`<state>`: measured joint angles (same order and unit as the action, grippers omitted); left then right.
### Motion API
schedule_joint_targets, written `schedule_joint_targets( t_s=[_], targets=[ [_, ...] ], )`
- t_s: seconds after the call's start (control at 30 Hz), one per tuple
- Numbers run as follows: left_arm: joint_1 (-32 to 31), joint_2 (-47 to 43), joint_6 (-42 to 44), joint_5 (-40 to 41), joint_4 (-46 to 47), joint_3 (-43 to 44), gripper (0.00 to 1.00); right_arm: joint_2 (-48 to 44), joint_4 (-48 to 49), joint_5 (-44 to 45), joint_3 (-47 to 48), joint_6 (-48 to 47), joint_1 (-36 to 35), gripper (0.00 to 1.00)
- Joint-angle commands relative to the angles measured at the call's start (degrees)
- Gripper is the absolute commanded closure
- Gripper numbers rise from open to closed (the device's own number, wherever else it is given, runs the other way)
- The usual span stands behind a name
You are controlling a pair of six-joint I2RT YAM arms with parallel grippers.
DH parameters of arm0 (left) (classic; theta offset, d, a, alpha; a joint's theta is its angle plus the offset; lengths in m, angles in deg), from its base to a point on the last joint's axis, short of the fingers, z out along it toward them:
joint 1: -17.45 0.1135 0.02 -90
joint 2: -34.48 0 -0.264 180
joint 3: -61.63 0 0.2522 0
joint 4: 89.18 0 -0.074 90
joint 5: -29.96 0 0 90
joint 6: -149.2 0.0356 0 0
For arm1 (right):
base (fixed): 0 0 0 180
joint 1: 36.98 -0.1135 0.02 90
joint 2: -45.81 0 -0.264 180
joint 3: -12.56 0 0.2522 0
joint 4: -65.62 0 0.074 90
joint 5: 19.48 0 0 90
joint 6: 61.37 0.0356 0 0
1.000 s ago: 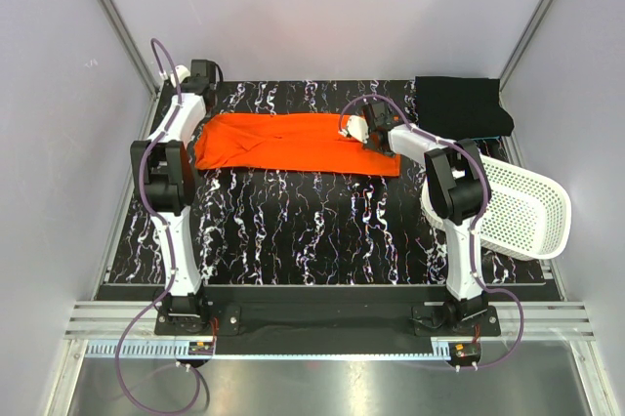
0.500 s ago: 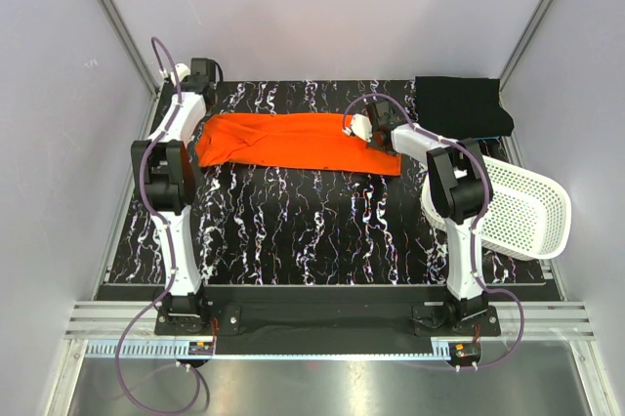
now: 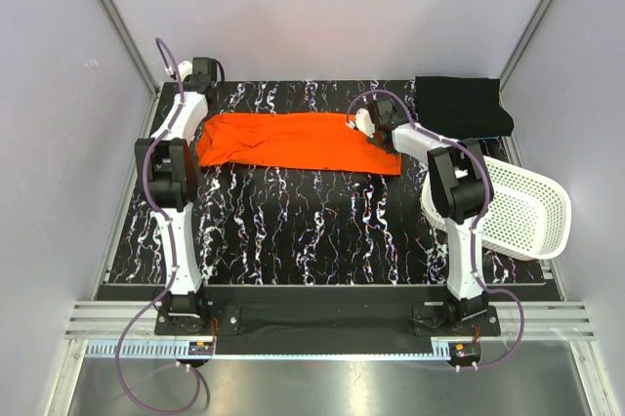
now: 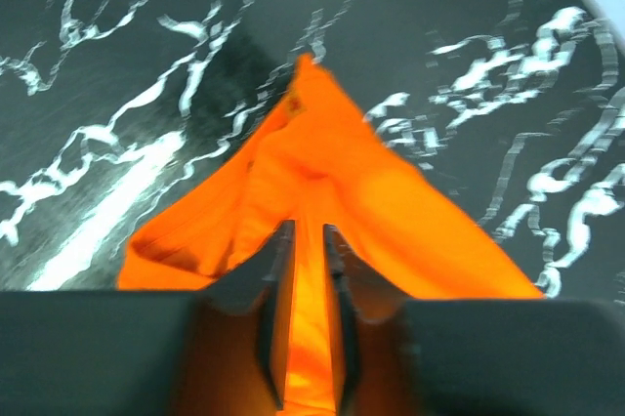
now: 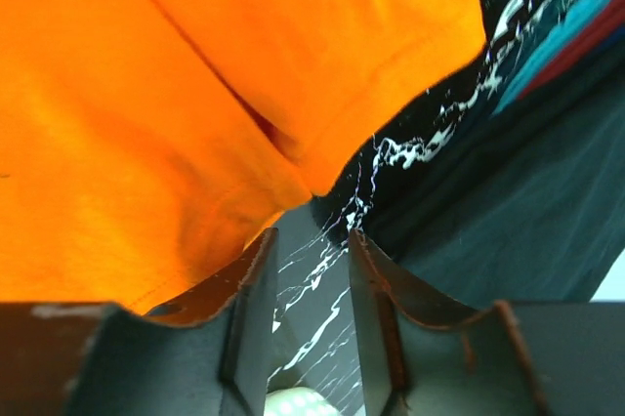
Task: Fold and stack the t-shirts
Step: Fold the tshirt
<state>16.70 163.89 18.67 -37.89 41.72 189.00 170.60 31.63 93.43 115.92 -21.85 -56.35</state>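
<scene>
The orange t-shirt (image 3: pixel 293 141) lies folded into a long strip across the back of the table. My left gripper (image 3: pixel 198 123) is at the strip's left end. In the left wrist view the left gripper (image 4: pixel 309 230) is slightly open above the orange t-shirt (image 4: pixel 332 172). My right gripper (image 3: pixel 367 128) is over the strip's right part. In the right wrist view the right gripper (image 5: pixel 311 235) is open with only table between the fingers, beside the orange t-shirt's hem (image 5: pixel 146 94). The black t-shirt (image 3: pixel 464 106) lies folded at the back right and also shows in the right wrist view (image 5: pixel 508 211).
A white perforated basket (image 3: pixel 518 206) lies tilted at the table's right edge, beside the right arm. The table (image 3: pixel 293 230) is black marble-patterned, with grey walls close behind and on both sides.
The right gripper has moved a little back and to the right along the shirt. The shirt's left end has hardly moved.
</scene>
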Motion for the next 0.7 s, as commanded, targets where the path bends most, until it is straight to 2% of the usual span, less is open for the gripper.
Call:
schedule_joint_targets(
  t_s=[0.0,0.1,0.13,0.2,0.33,0.43,0.47,0.5,0.57,0.67],
  targets=[
    [0.31,-2.74,2.56,-3.78,4.39,3.03,0.75,-4.46,2.03,4.67,1.81,6.78,0.39,0.57],
    [0.49,-6.34,5.63,-5.79,5.1,1.45,0.69,-7.45,-2.51,3.82,3.2,15.74,-0.22,0.55],
    [0.49,-7.4,7.56,-6.07,5.1,1.01,0.69,-7.98,-7.15,2.41,3.99,20.29,-0.57,0.56],
    [0.49,-11.25,9.15,-6.68,5.01,-1.97,0.69,-9.21,-10.34,-0.14,5.75,24.44,-1.8,0.57],
    [0.67,-17.51,14.5,-16.07,5.19,-8.91,0.69,-8.61,-20.69,-6.72,11.72,36.92,-2.51,0.61],
    [0.67,-23.13,18.19,-24.76,8.25,-17.51,0.66,-6.15,-23.79,-13.15,15.33,45.01,-2.51,0.76],
    [0.67,-24.54,19.08,-26.01,9.91,-21.97,0.6,-5.18,-24.24,-13.16,15.86,49.55,-2.42,0.84],
    [0.67,-27.16,19.7,-26.89,10.63,-24.19,0.58,-4.56,-24.59,-13.25,16.65,51.95,-2.33,0.97],
    [0.75,-29.46,21.11,-26.98,12.12,-29.72,0.53,-2.9,-25.21,-15.34,16.92,56.17,-1.98,1.0],
    [2.95,-32.19,20.94,-28.04,12.48,-34.3,0.53,0.0,-25.3,-18.69,17.36,58.39,-1.11,1.0]
  ],
)
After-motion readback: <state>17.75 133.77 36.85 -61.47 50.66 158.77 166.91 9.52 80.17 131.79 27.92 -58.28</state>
